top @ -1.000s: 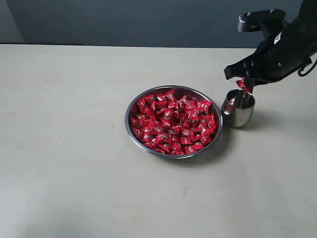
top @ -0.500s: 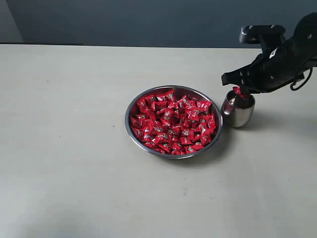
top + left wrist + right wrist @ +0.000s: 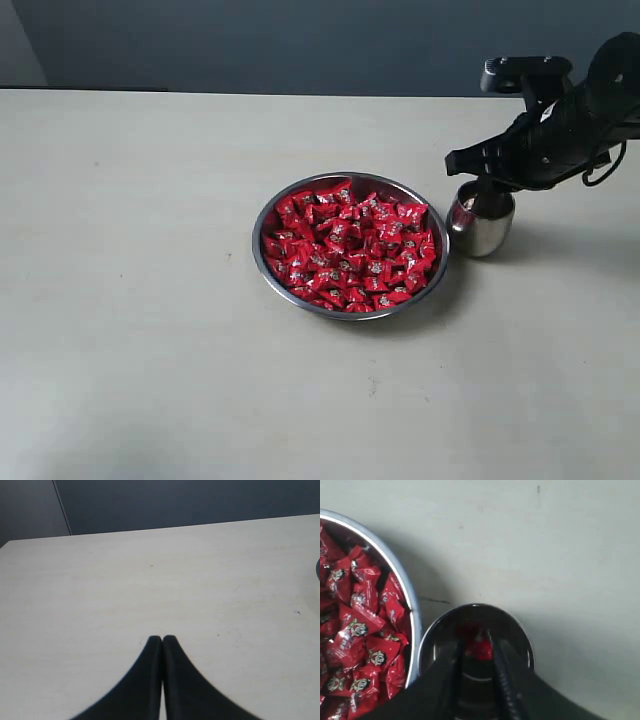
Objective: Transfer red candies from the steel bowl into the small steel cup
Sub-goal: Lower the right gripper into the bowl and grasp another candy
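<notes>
Right end effector (image 3: 477, 644) is lowered into the small steel cup (image 3: 522, 635), fingers narrowly parted, with one red candy (image 3: 480, 651) at the tips. Whether it is pinched or loose cannot be told. Left end effector (image 3: 162, 640) is pressed together, nothing held, cup not in its view.

Steel bowl (image 3: 262, 230) sits just beside the cup, red candies (image 3: 350, 245) heaped inside.

Risk: the cup could be tipped if a finger catches the rim on withdrawal, or the wrapper could cling. Table (image 3: 150, 300) is open on the cup's side away from the bowl, so a straight lift is judged safest.
</notes>
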